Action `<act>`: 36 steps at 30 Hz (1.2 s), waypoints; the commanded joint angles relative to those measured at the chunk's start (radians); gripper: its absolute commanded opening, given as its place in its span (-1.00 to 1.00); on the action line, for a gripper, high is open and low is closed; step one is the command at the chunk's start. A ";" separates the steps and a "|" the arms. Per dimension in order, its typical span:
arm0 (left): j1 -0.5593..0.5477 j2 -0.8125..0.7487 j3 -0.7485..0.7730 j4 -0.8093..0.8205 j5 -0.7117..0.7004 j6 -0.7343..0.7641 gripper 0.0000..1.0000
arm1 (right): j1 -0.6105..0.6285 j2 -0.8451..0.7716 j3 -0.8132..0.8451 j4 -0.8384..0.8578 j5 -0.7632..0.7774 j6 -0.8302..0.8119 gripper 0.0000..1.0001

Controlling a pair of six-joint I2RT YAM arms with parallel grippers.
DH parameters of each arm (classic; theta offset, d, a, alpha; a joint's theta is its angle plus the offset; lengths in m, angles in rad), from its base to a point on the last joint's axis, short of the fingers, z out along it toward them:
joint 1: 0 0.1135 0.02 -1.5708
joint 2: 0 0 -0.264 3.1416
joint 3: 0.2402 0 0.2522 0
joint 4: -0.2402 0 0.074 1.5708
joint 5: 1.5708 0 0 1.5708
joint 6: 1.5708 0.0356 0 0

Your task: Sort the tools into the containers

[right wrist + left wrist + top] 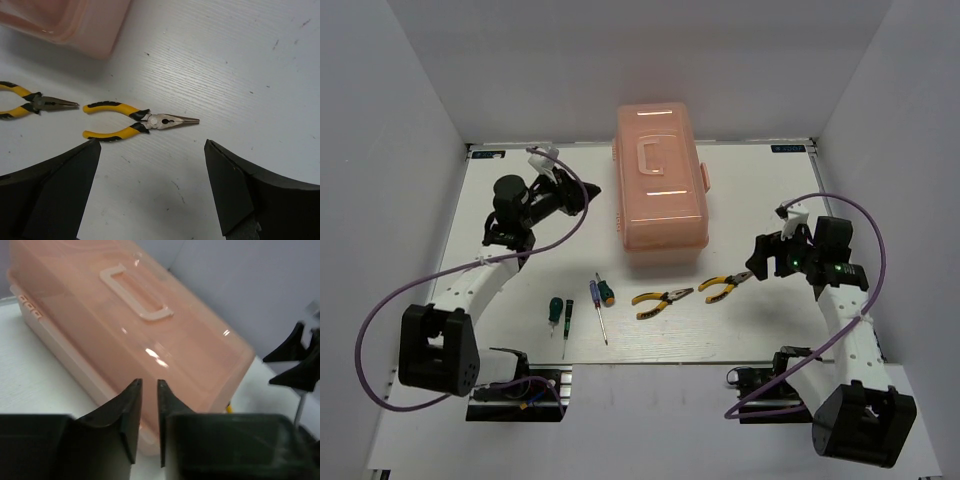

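Right claw (152, 143); yellow-handled, needle-nosed pliers (150, 120)

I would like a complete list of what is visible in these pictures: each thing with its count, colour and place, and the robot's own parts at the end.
toolbox: one, peach-pink translucent, lid closed, far middle of the table.
pliers: two, yellow-and-black handles, in front of the toolbox; the second lies to its right.
dark green screwdrivers: two, near the front edge, left of centre.
blue screwdriver, green-and-black screwdriver: one each, the blue one with a longer shaft, between the dark green ones and the pliers.
table: one, white.
left arm, right arm: white and black.
left end effector: black, nearly shut, empty, beside the toolbox.
right end effector: black, open, empty, by the right-hand pliers.
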State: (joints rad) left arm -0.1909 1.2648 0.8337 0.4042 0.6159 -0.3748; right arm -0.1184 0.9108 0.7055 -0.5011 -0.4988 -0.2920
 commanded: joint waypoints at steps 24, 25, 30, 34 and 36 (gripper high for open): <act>0.005 0.168 0.077 -0.036 0.139 -0.085 0.12 | 0.002 0.065 0.040 0.050 -0.015 0.093 0.81; 0.005 0.168 0.077 -0.036 0.139 -0.085 -0.09 | 0.003 0.066 0.034 0.058 -0.027 0.096 0.81; 0.005 0.168 0.097 -0.071 0.139 -0.065 -0.89 | 0.003 0.141 0.100 0.133 -0.032 0.194 0.47; 0.005 0.168 0.130 -0.108 0.148 -0.055 -0.63 | 0.002 0.215 0.182 0.220 -0.050 0.312 -0.42; -0.004 0.168 0.140 -0.134 0.111 -0.036 0.08 | 0.003 0.275 0.225 0.223 -0.105 0.367 -0.60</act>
State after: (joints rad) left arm -0.1909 1.4521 0.9276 0.3187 0.7467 -0.4385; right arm -0.1158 1.1385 0.8467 -0.3740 -0.5343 -0.0452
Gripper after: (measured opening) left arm 0.472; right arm 0.221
